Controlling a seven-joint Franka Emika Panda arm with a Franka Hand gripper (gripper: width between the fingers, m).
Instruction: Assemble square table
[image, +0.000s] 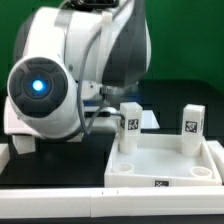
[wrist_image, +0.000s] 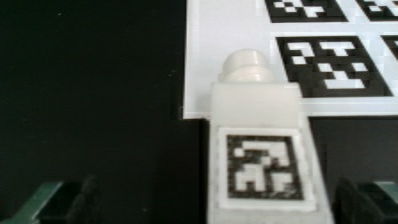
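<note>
At four o'clock in the exterior view, beside the bulky arm (image: 60, 85), sits the square table's slab (image: 165, 165), with two tagged legs (image: 130, 125) upright at its eleven and one o'clock corners. In the wrist view, one leg (wrist_image: 260, 150) lies between the spread fingers of the gripper (wrist_image: 214, 195), much nearer the right one. Neither finger touches it, and its long axis runs straight ahead, rounded tip toward the marker board (wrist_image: 231, 30)

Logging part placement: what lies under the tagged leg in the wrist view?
The leg overlaps the marker board at its rounded tip; the rest lies over black table. Whatever sits directly beneath it is covered.
</note>
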